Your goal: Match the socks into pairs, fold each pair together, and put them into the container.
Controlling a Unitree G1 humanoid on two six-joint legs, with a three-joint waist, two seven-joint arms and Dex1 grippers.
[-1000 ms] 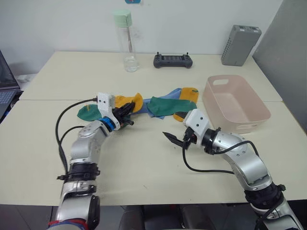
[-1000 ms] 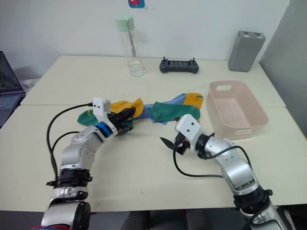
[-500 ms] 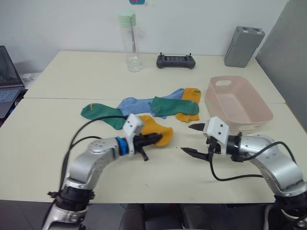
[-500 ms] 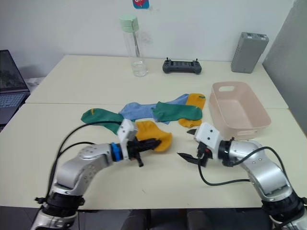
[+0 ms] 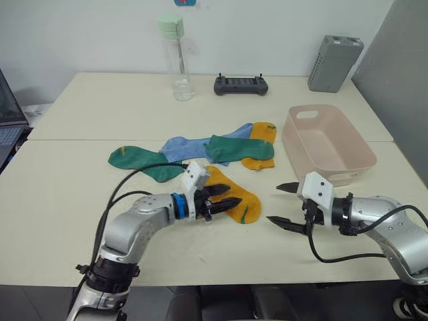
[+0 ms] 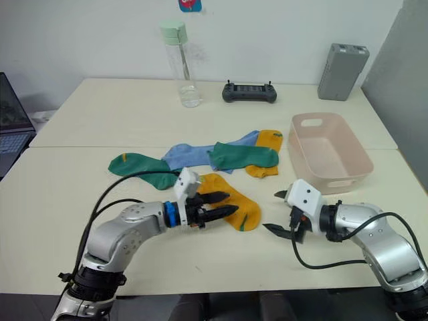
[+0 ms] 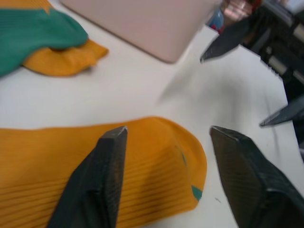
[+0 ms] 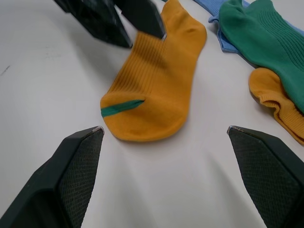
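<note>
1. Nearest the robot, the right end effector [image 5: 283, 204] hovers over the cream tabletop [image 5: 80, 200] with its two black fingers spread wide and nothing between them.
2. Just beside it, the left end effector [image 5: 229, 196] has its fingers parted over a mustard-yellow sock [image 5: 242, 203] that lies flat, holding nothing.
3. Farther back, the other socks lie in a loose row: a dark green sock [image 5: 137, 160], a light blue sock [image 5: 184, 146], a second green sock [image 5: 237, 148] overlapping another blue one [image 5: 242, 130], and a second yellow sock [image 5: 265, 131] partly beneath the green.
4. The pale pink container [image 5: 361, 152] sits to the right of the row.
5. At the far edge stand a clear bottle [image 5: 175, 57], a black controller [image 5: 241, 85] and a grey box [image 5: 334, 63].
</note>
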